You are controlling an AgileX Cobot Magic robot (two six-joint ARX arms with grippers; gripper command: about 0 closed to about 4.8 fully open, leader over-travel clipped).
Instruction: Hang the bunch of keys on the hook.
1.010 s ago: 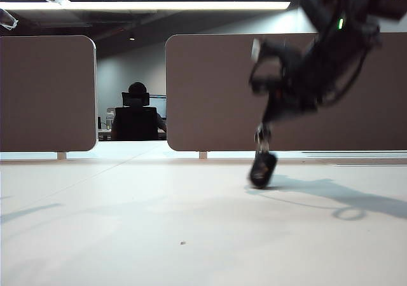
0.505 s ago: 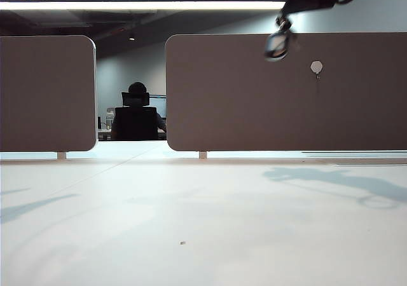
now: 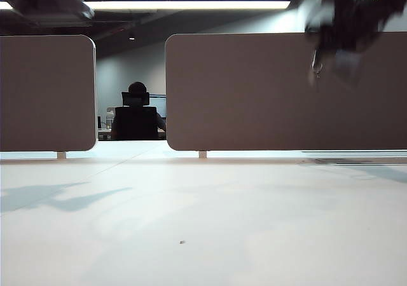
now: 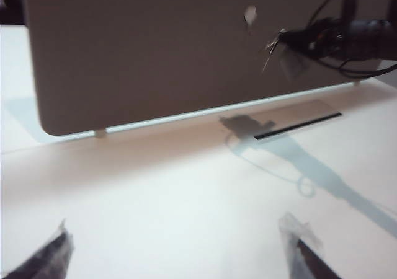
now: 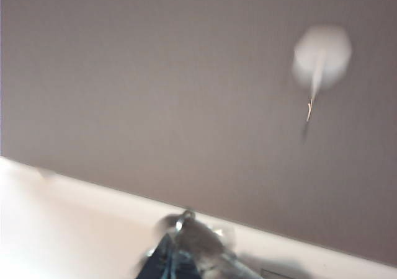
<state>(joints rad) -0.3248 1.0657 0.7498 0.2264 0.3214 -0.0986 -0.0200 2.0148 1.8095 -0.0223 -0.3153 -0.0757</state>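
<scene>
White table surface (image 3: 191,222), bare apart from one small dark speck (image 3: 182,242) and soft grey shadows (image 3: 57,197). Two upright grey-brown divider panels stand along its far edge: a narrower one (image 3: 44,95) and a wider one (image 3: 254,102), each with rounded corners and small pale feet (image 3: 202,154). Between them, a seated person (image 3: 137,111) faces away in a dark chair. A ceiling strip light (image 3: 191,5) runs overhead.

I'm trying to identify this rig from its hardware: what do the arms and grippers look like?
The right gripper and its arm are black, with loose black cables looping off them and a small green light. The left gripper shows two dark, tapered fingers set wide apart. Motion blur hides any markings.
</scene>
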